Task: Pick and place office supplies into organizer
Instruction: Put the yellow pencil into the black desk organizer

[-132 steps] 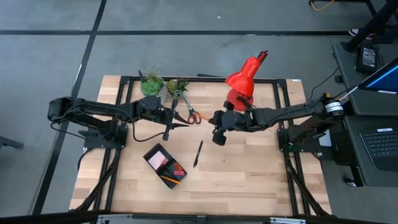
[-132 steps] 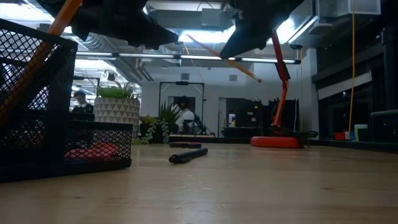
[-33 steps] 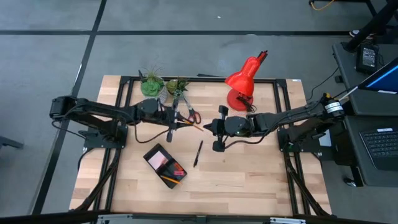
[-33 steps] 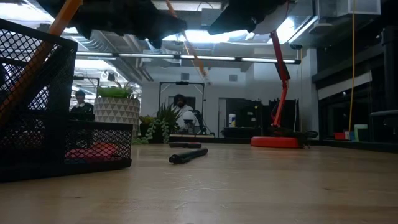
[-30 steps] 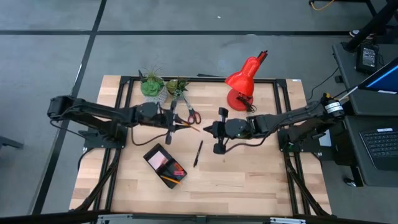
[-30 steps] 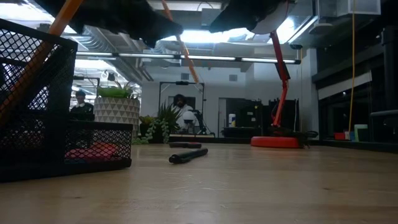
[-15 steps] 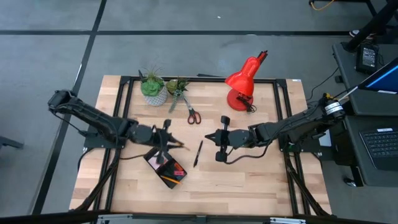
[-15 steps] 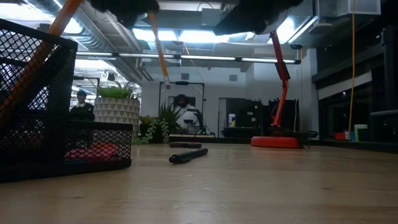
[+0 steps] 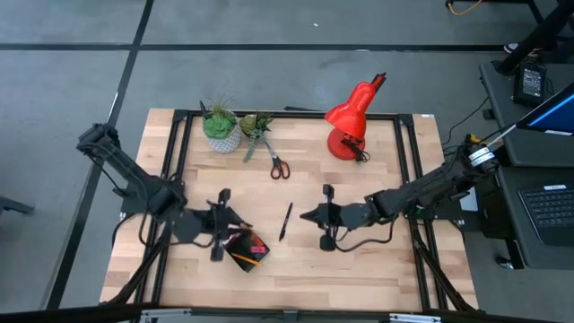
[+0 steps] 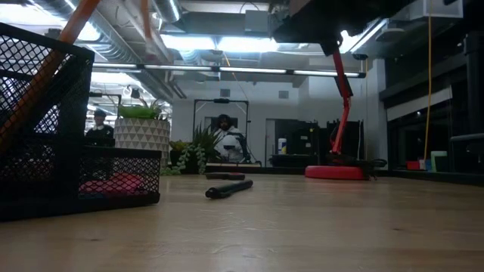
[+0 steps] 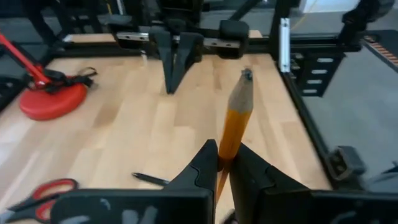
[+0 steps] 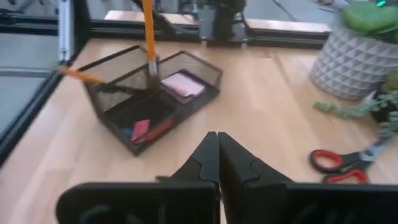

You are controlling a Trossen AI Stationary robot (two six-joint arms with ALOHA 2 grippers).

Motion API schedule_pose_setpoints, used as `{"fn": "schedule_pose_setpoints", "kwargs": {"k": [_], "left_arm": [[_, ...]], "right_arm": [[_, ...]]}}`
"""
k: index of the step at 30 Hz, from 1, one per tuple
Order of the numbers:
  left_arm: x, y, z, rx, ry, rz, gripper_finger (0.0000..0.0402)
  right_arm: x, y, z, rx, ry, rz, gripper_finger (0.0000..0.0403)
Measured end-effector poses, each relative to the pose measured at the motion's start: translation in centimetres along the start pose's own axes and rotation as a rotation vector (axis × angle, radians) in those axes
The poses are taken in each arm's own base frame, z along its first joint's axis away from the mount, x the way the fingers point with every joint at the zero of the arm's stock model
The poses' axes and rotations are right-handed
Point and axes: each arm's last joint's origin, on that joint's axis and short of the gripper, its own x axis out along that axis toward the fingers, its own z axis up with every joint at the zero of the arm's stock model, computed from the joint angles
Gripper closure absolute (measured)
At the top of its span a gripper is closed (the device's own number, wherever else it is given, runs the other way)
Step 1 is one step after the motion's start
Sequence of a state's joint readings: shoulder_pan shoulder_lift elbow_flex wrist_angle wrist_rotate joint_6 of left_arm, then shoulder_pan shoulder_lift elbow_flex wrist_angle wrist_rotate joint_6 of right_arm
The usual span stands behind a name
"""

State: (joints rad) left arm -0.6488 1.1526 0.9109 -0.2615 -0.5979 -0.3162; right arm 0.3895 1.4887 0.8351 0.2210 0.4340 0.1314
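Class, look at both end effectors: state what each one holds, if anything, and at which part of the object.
The left end effector grips an orange pencil near its sharpened end, tip pointing away. The right end effector is shut and holds nothing.

We noted open desk along the front edge and right half. The organizer, the pen beside it and the right end effector crowded the centre. The scissors, plants and lamp lined the far edge.
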Motion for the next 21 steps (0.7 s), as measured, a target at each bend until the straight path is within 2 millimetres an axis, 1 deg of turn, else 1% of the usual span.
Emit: {"fn": "schedule_pose_setpoints", "kwargs": {"k": [2,7,11,16,18,21], "left_arm": [[0.0,-1.1,0.3,-0.007,0.014,0.0,0.0387],[0.3,-4.1,1.0,0.035,0.053,0.003,0.0387],[0.7,-6.1,1.6,0.078,0.108,0.05,0.0387],[1.0,-7.4,1.8,0.076,0.159,0.112,0.0387],[1.1,-7.8,1.8,0.088,0.17,0.124,0.0386],[0.9,-8.1,1.8,0.059,0.175,0.12,0.0387]], "right_arm": [[-0.2,0.5,-0.5,0.01,-0.003,0.019,0.0403],[-0.9,1.6,-1.2,0.04,-0.088,0.072,0.0403],[-1.4,2.5,-1.4,0.044,-0.117,0.107,0.0403],[-1.9,3.3,-1.5,0.037,-0.127,0.138,0.0403],[-2.0,3.5,-1.5,0.033,-0.13,0.145,0.0403],[-2.0,3.5,-1.5,0.033,-0.129,0.147,0.0403]]}}
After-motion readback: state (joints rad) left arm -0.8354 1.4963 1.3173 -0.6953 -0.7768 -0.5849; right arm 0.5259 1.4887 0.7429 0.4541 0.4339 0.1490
